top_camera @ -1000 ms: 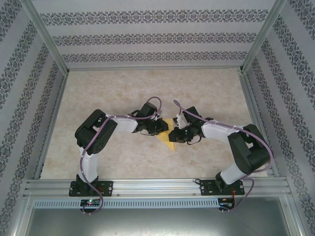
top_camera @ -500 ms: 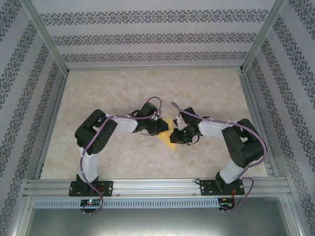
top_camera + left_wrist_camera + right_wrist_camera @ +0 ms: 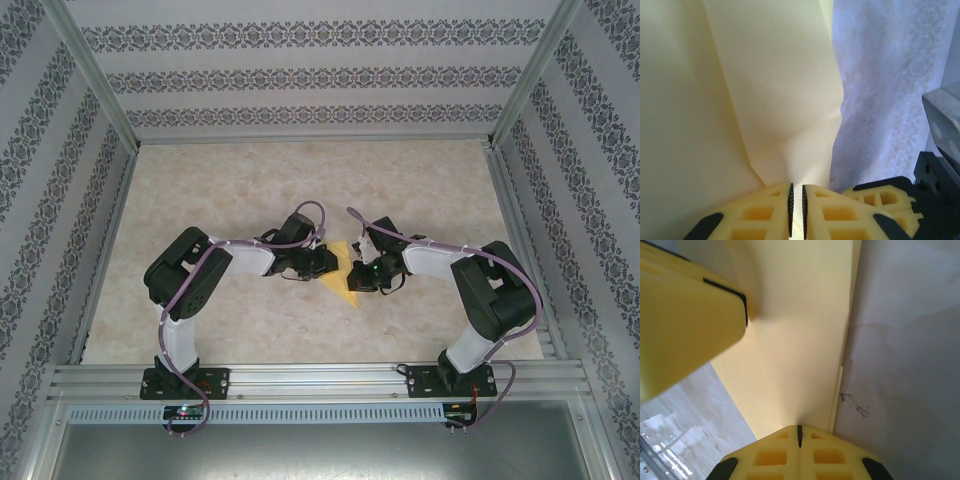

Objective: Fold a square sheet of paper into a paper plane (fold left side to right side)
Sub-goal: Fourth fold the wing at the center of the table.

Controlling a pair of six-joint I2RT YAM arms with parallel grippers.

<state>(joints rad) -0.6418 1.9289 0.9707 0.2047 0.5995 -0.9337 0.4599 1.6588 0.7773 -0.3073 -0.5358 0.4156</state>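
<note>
Top view, left to right: the left gripper (image 3: 326, 262) and the right gripper (image 3: 356, 274) meet nose to nose at mid-table (image 3: 250, 180). The yellow paper (image 3: 343, 254) sits between them. One corner shows just behind the fingertips and one just in front, toward the arm bases.

Left wrist view: the left gripper (image 3: 796, 194) has its jaws drawn together to a thin slit. The paper (image 3: 775, 85) runs straight down into that slit, but the jaws still stand slightly apart, not pinching it. The paper is folded, with a crease slanting from the top down to the fingertips. It fills the left and centre, with bare table (image 3: 880, 100) to the right.

Right wrist view: the right gripper (image 3: 799, 429) has its pads fully together, nipping the paper (image 3: 800, 340) at the seam. The paper extends away from the fingertips. One of the left gripper's fingers (image 3: 685, 320) is over its upper left part.
</note>
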